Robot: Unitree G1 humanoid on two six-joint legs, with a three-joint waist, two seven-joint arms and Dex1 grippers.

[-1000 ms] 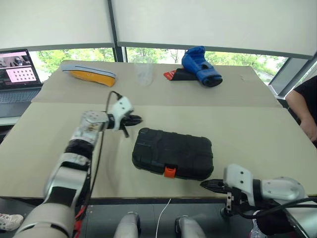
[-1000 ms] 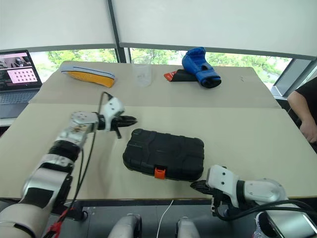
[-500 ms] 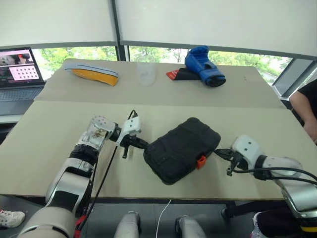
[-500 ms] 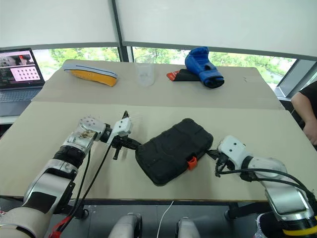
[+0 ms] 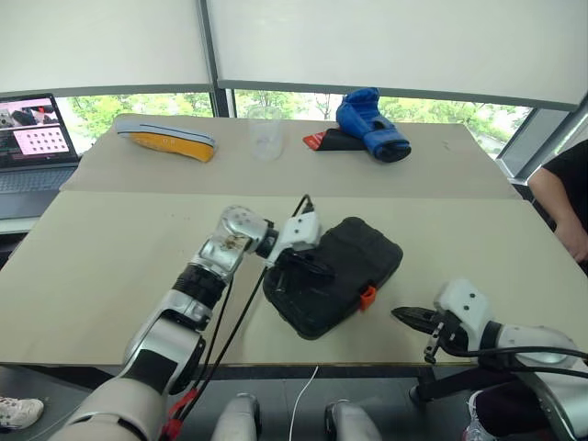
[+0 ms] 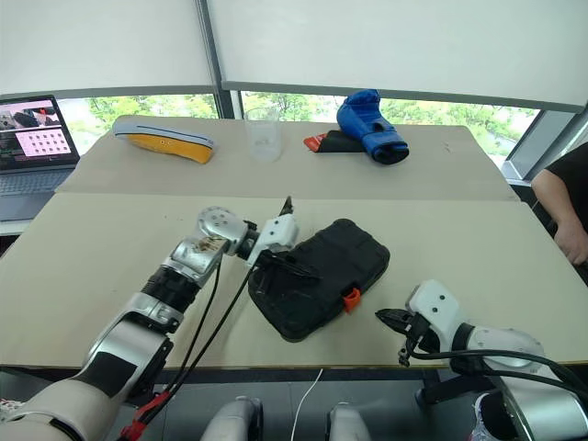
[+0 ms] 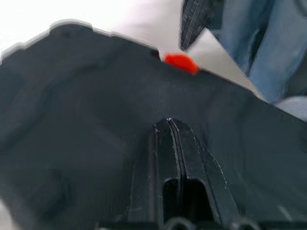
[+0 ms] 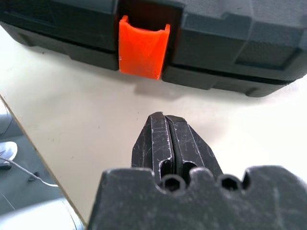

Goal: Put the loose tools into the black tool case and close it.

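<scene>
Black moulded-plastic tool case (image 5: pixel 335 285) with rounded corners, lid down, lying on the beige table (image 5: pixel 101 266) near its front edge and a little right of centre; the case sits askew, one short end toward the near left and the other toward the far right. Orange latch (image 5: pixel 367 297) on the long side facing the near right, swung outward from its notch, not fastened over the seam between the two shells, as the right wrist view shows (image 8: pixel 143 47).

Left claw (image 5: pixel 317 268): two black fingers clenched together with nothing between them, reaching in from the left and lying over the ribbed lid at the case's left part; the left wrist view shows the fingertips (image 7: pixel 169 125) just over the dark lid; whether they touch it cannot be told.

Right claw (image 5: pixel 401 315): black fingers likewise pressed shut and empty, at the near right of the table, apart from the case, pointing left toward the latch side; bare tabletop lies between its tips and the latch.

Far part of the table, well apart from the case: blue boxing glove (image 5: pixel 370 123) at the far right beside a small red-and-black object (image 5: pixel 323 139); clear plastic cup (image 5: pixel 265 131) near the far centre; yellow-and-grey elongated object (image 5: pixel 165 137) at the far left. Open laptop (image 5: pixel 29 140) beyond the table's left edge. A person's dark sleeve (image 5: pixel 565 188) at the right margin
</scene>
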